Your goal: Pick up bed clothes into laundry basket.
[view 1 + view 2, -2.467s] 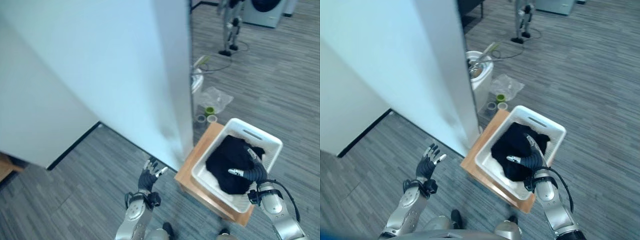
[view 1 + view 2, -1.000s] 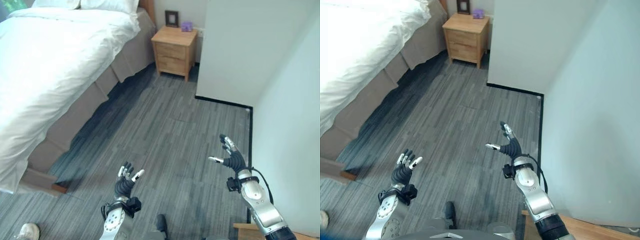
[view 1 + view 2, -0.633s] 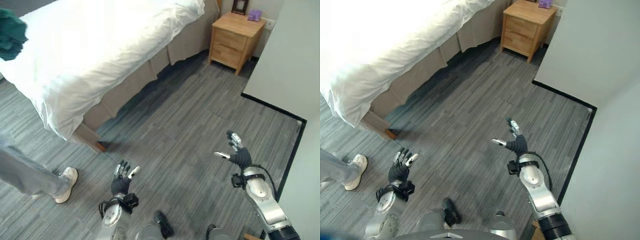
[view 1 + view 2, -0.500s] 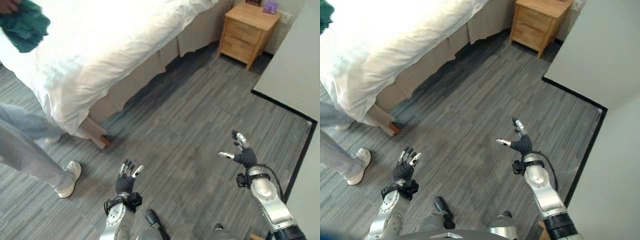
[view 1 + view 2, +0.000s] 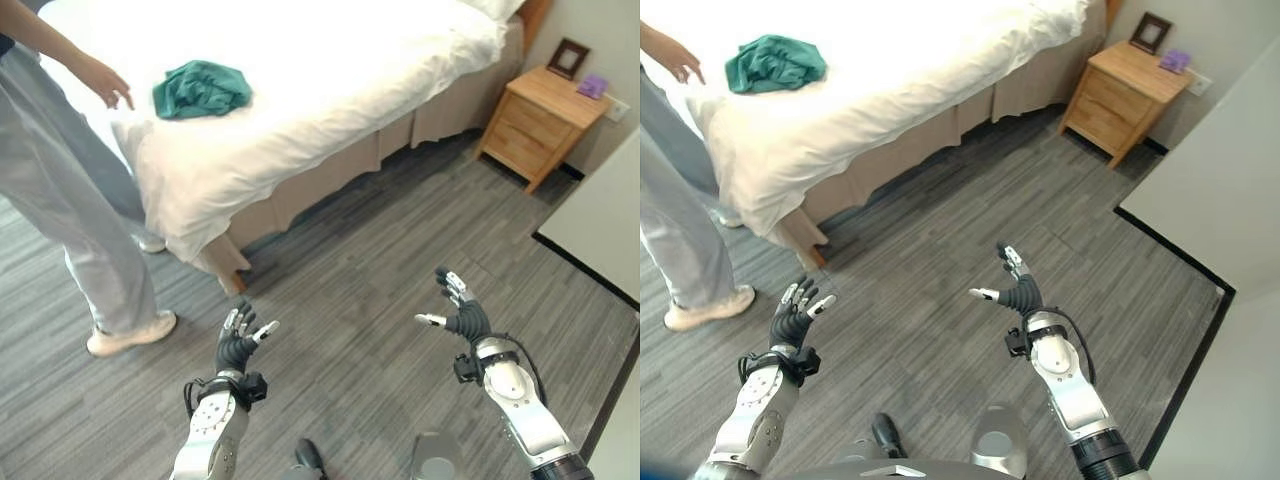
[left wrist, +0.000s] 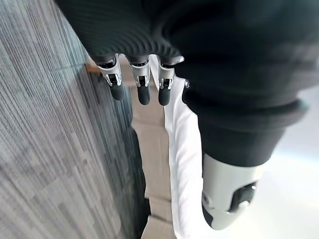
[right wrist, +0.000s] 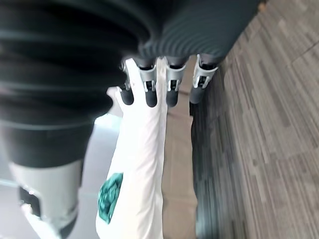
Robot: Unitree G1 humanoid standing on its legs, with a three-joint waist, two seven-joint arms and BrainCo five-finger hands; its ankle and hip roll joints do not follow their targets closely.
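Note:
A crumpled teal garment (image 5: 201, 88) lies on the white bed (image 5: 330, 70) near its foot corner, far ahead of me to the left; the same teal garment (image 7: 110, 197) appears past my right hand's fingers. My left hand (image 5: 238, 347) is held low over the grey floor, fingers straight and spread, holding nothing. My right hand (image 5: 462, 317) is raised at the lower right, fingers relaxed and open, thumb pointing left, also holding nothing. Both hands are well short of the bed.
A person (image 5: 70, 190) in grey trousers stands at the bed's left corner, one hand (image 5: 105, 80) near the teal garment. A wooden nightstand (image 5: 543, 120) stands at the far right by the bed. A pale wall (image 5: 610, 230) with dark skirting bounds the right side.
The camera has swung left, bringing the bed and person into fuller view. The person has put the teal garment down on the bed. Both hands stay open.

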